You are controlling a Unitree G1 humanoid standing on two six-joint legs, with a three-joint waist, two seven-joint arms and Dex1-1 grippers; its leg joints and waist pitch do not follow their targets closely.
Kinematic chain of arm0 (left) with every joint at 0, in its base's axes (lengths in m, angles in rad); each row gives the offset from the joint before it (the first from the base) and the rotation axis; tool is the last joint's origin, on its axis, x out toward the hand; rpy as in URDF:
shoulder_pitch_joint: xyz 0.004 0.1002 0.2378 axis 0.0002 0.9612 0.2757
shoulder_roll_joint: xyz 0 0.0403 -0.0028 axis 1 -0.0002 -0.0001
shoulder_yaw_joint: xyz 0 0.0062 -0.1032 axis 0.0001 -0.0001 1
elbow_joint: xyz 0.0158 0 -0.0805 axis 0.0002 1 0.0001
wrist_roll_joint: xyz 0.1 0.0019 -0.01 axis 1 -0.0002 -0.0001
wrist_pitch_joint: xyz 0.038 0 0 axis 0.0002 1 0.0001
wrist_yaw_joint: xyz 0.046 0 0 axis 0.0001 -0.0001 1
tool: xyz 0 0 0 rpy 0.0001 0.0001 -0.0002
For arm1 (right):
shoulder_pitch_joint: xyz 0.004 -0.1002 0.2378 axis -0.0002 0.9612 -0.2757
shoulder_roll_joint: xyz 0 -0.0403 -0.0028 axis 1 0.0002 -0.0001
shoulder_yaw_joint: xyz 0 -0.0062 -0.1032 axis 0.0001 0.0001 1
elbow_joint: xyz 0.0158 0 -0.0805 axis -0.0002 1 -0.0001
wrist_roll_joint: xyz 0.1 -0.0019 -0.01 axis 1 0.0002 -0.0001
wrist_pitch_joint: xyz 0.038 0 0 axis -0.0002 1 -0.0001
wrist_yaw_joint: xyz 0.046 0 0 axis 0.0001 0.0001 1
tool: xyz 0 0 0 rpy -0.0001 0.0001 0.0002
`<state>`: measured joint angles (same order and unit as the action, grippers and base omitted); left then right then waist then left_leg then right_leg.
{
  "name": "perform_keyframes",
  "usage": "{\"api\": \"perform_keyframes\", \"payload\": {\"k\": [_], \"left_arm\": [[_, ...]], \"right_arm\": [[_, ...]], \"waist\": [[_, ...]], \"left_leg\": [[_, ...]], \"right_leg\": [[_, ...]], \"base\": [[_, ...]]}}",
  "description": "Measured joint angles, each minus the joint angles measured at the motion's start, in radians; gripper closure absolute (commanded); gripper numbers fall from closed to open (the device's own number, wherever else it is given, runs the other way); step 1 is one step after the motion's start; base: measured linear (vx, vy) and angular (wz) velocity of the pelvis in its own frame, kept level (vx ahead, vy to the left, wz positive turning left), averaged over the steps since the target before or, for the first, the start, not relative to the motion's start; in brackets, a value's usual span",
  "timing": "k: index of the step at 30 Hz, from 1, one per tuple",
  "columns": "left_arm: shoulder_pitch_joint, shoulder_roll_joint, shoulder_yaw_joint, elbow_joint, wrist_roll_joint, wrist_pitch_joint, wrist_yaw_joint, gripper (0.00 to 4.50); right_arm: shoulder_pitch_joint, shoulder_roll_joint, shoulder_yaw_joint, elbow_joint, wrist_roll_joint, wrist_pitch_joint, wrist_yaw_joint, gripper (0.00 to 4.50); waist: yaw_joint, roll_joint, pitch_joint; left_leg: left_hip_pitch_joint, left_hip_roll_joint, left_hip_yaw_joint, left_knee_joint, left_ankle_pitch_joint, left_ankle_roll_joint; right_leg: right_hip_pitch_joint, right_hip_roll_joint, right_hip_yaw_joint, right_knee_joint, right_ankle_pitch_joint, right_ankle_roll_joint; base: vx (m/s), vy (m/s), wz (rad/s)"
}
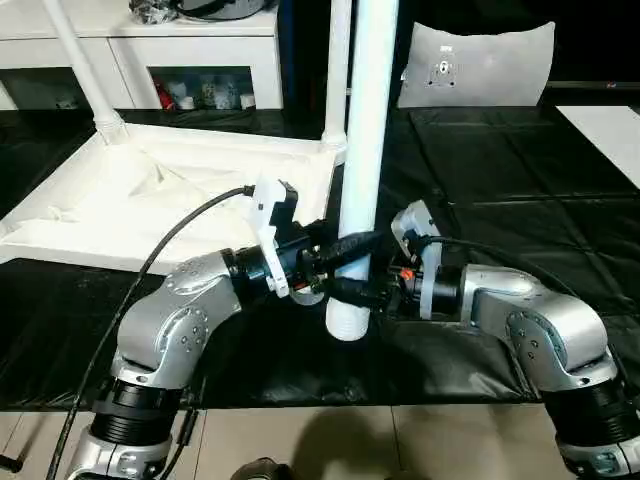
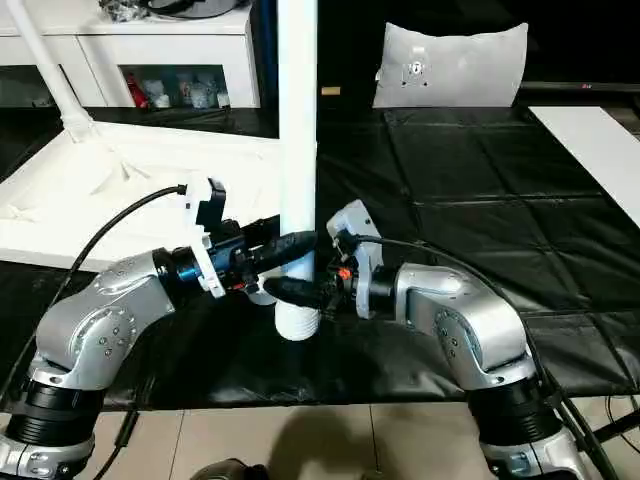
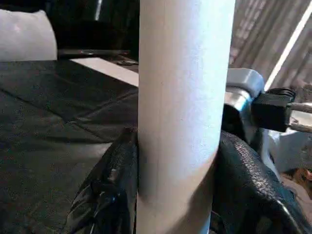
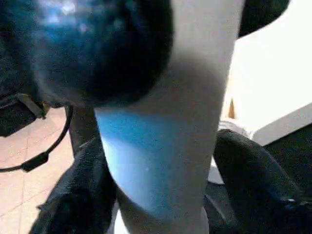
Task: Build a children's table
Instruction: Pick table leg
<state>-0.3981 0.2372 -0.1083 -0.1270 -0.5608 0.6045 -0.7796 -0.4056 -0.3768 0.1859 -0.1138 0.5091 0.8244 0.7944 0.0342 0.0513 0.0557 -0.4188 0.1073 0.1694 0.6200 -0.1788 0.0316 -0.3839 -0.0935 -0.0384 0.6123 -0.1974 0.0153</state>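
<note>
Table top (image 1: pixel 120 200) lies upside down on the black surface (image 2: pixel 480 180), far left, two legs already standing in its far corner sockets. Left gripper (image 1: pixel 345 248) clenched on a loose leg (image 1: pixel 365 150), held upright near centre, its lower end just above the surface. Right gripper (image 2: pixel 290 290) is closing around the same leg lower down, from the opposite side. Grey-white cushion (image 1: pixel 478 65) far right, behind.

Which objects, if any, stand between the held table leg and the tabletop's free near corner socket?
The left arm and its gripper do. The left gripper clamps and the right gripper is closing around the upright leg over the black mat. The upturned tabletop lies beside it on the robot's left; that near corner is hidden behind the left arm.
</note>
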Motion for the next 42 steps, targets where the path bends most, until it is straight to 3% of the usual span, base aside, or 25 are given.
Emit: {"api": "perform_keyframes", "payload": {"k": [24, 25, 29, 42], "left_arm": [[-0.028, 0.022, -0.019, 0.017, 0.017, -0.038, -0.053, 2.64], [-0.029, 0.022, -0.019, 0.017, 0.018, -0.039, -0.056, 2.64], [-0.030, 0.020, -0.021, 0.020, 0.017, -0.039, -0.057, 2.64], [-0.030, 0.022, -0.021, 0.020, 0.017, -0.039, -0.057, 2.64]], "right_arm": [[-0.001, -0.003, 0.006, 0.000, 0.016, 0.048, 0.017, 1.79], [-0.001, -0.003, 0.005, 0.000, 0.020, 0.049, 0.017, 2.04], [-0.001, -0.007, 0.005, -0.004, 0.021, 0.049, 0.020, 2.36], [-0.001, 0.000, 0.007, -0.004, 0.021, 0.045, 0.022, 2.51]], "waist": [[0.000, 0.000, 0.000], [0.000, 0.000, 0.000], [0.000, 0.000, 0.000], [0.000, 0.000, 0.000]], "left_leg": [[0.000, 0.000, 0.000, 0.000, 0.000, 0.000], [0.000, 0.000, 0.000, 0.000, 0.000, 0.000], [0.000, 0.000, 0.000, 0.000, 0.000, 0.000], [0.001, 0.000, 0.000, 0.000, 0.000, 0.000]], "right_leg": [[0.000, 0.000, 0.000, 0.001, 0.000, -0.001], [0.000, 0.000, 0.000, 0.001, 0.000, -0.001], [0.000, 0.000, 0.000, 0.001, 0.000, -0.001], [0.000, 0.000, 0.000, 0.001, 0.000, -0.001]], "base": [[0.000, 0.000, 0.00], [0.000, 0.000, 0.00], [0.000, 0.000, 0.00], [0.000, 0.000, 0.00]]}}
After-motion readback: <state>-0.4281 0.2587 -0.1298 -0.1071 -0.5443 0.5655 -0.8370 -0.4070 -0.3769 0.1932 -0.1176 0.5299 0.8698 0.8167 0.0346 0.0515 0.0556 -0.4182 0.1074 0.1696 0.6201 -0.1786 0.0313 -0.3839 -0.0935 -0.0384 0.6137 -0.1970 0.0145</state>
